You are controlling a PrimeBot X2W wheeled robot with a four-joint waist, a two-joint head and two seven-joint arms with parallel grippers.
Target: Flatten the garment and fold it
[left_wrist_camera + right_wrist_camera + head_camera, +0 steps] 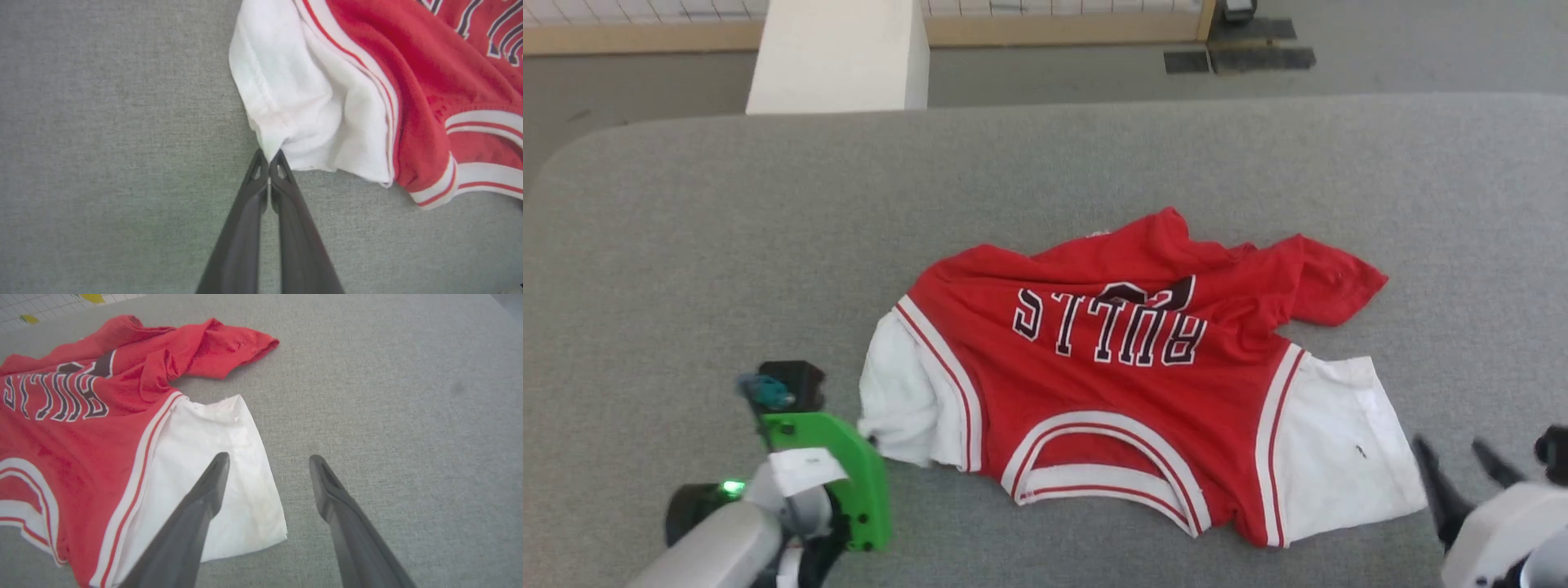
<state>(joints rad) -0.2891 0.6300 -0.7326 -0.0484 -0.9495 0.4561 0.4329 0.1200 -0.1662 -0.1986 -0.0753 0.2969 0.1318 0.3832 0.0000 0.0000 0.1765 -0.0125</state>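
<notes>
Head view: the red Bulls T-shirt (1127, 384) lies rumpled in the middle of the desk (686, 245), long axis 9-to-3, collar at 6 o'clock toward the robot. The left jaws are at its 9 o'clock end and the right jaws just off its 4 o'clock corner, so each arm has its own sleeve nearest. Left wrist view: the left jaws are fully closed, pinching the bottom corner of the left-side white sleeve (294, 106), with the shirt body off at 2 o'clock. Right wrist view: the right jaws are spread wide and hold nothing, one finger over the hem of the right-side white sleeve (220, 433), the other over bare desk.
</notes>
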